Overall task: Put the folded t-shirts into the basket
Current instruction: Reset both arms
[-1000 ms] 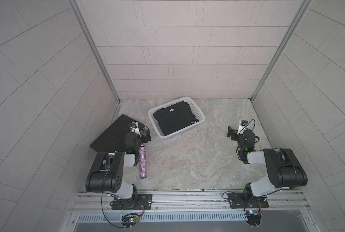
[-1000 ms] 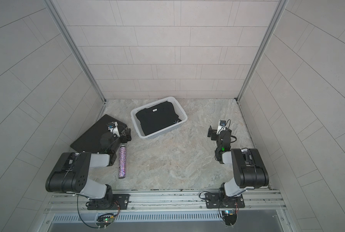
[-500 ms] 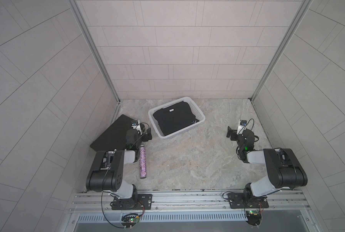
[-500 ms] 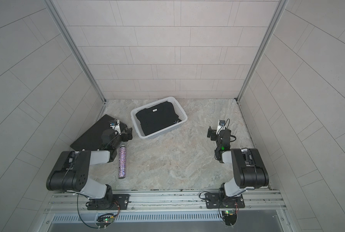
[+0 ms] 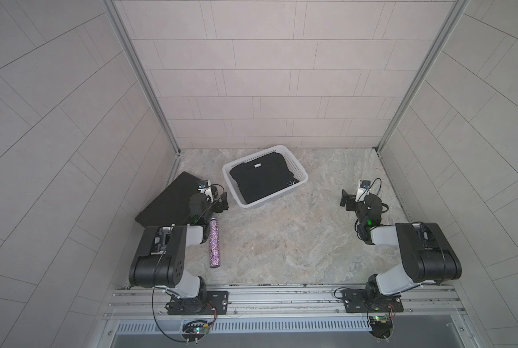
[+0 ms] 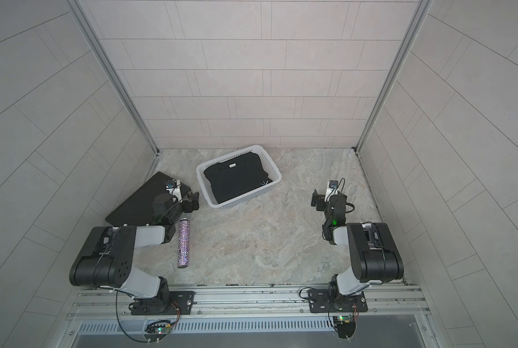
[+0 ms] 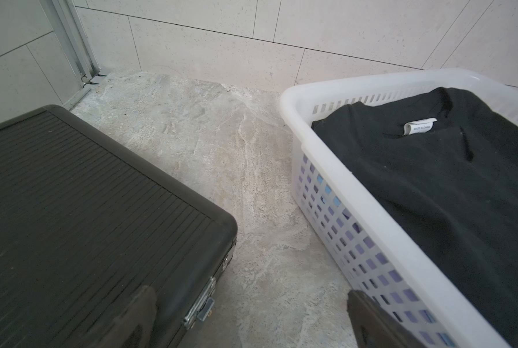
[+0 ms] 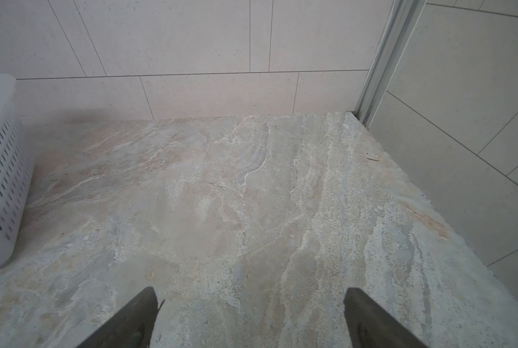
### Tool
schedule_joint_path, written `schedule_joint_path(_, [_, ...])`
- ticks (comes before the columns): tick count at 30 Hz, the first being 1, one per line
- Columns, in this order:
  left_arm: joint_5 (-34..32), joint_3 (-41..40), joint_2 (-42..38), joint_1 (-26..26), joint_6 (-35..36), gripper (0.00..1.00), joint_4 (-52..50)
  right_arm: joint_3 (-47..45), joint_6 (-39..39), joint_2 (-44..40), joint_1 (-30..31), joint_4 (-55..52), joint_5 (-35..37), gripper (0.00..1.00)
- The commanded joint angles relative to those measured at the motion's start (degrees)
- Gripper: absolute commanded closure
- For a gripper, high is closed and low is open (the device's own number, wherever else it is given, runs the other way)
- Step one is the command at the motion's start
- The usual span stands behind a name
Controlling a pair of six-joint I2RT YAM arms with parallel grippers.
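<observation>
Nearest, both arm bases are bolted to the aluminium rail at the front edge. The left arm is folded low: shoulder block back by the rail, forearm fwd, wrist over the near corner of the case. The left jaws are spread wide & empty, hanging above the bare strip btwn case and basket, touching neither. The right arm has the same folded pose on the opposite side. The right jaws are spread wide, nothing btwn them, over bare marbled stone-look tabletop, well apart from the basket.

Just beside the left forearm a purple glitter-covered cylindrical bottle lies on its side.

Further out is a flat black ribbed hard case w/ a metal latch on its edge, lying flat near the left wall.

Beyond that, the white rectangular plastic basket w/ perforated grid sides sits askew towards the far wall. The folded t-shirts are inside it. On top is the black folded tee, which fills the basket almost rim to rim. Its white neck tag has tiny print, approx "MADE IN CHINA". A small white starburst mark shows at one corner. Lilac & light blue cloth shows thru the side holes underneath.
</observation>
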Motion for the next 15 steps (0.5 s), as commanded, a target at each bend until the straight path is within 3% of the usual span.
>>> schedule_joint_path(1, [0.6,0.8,0.2,-0.3,0.4,0.00,-1.1,0.2,-0.1,0.3,0.3,-0.2,0.5,0.00])
schedule_joint_path(15, [-3.3,1.2,0.5,-2.3,1.5,0.00,-1.7,0.2,-0.1,0.4,0.3,-0.2,0.4,0.00])
